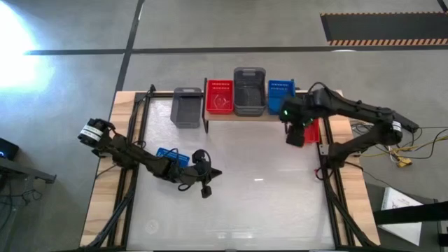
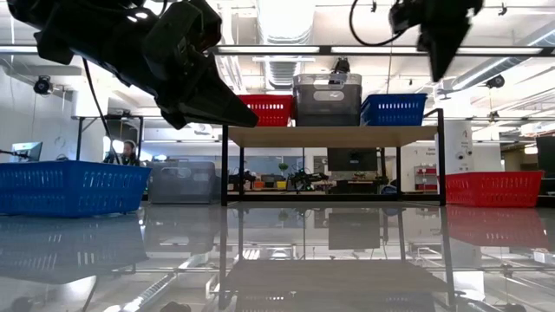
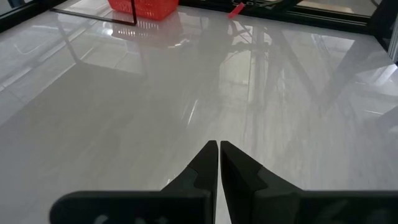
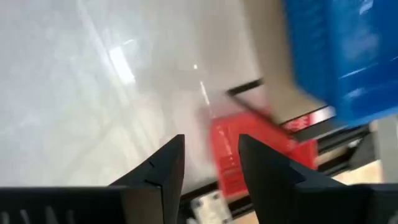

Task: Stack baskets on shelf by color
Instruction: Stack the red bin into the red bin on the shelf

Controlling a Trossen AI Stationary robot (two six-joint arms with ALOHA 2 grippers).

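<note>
On the shelf [image 1: 231, 114] stand a red basket [image 1: 219, 96], a taller dark grey basket stack [image 1: 249, 91] and a blue basket [image 1: 281, 94]. On the table, a grey basket [image 1: 186, 106] sits left of the shelf. A blue basket [image 1: 171, 155] lies under my left arm, and a red basket [image 1: 312, 130] lies by the shelf's right end. My left gripper [image 3: 219, 147] is shut, off the table, holding nothing. My right gripper [image 4: 211, 146] is moving fast, part open, high up just left of the red basket [image 4: 249, 155], clear of it.
The table's black frame rails [image 1: 325, 168] run along both sides. The shelf's black legs [image 2: 225, 165] stand on the white tabletop [image 1: 259, 203], which is bare in its middle and near part. In the low view, a person sits in the room far behind [image 2: 129, 152].
</note>
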